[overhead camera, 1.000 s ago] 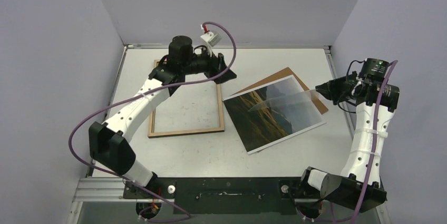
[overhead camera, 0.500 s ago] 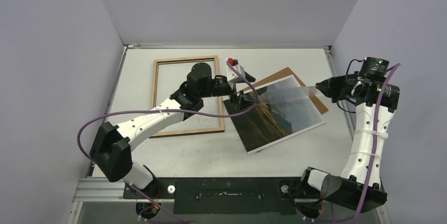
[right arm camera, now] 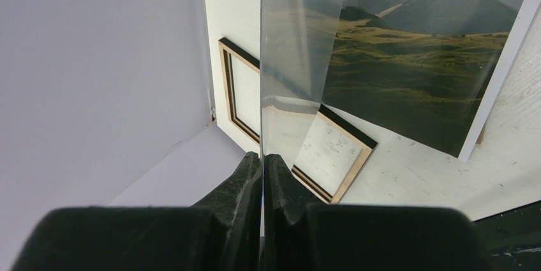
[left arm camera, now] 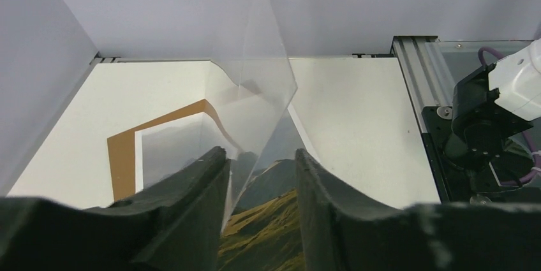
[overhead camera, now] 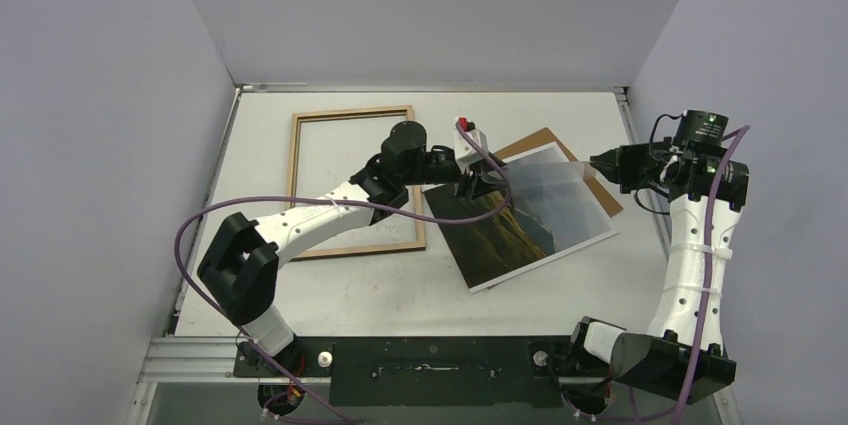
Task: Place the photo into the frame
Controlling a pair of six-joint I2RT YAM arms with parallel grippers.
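The left end effector (left arm camera: 260, 155) is spread, its two black fingers (left arm camera: 191, 182) on either side of the low corner of a thin, clear, rectangular pane (left arm camera: 261, 80), and it is not yet pinching it. The right end effector (right arm camera: 262, 156) is pressed together on the pane's opposite edge, holding it tilted in the air.

Directly beneath the left end effector, the large glossy photo of olive hills and grey mountains (overhead camera: 505, 235) lies flat on the white surface (overhead camera: 400, 285), overlapping a plain brown backing board (overhead camera: 545, 137). The thin-rimmed rectangular wooden frame (overhead camera: 293, 185) lies back along that arm, near the photo's corner.

The step looks like a brief hand-over of the pane so the right end effector can regrip it. It would go best if the left end effector closes gently and squarely on the edge, then holds on while the right one lets go and regrips, so the pane neither flexes nor scrapes the print.

Only the left wrist view shows the gap at the fingers. Only the right wrist view shows the tight pinch and the black face of the frame's rim. The top view alone shows the whole layout.
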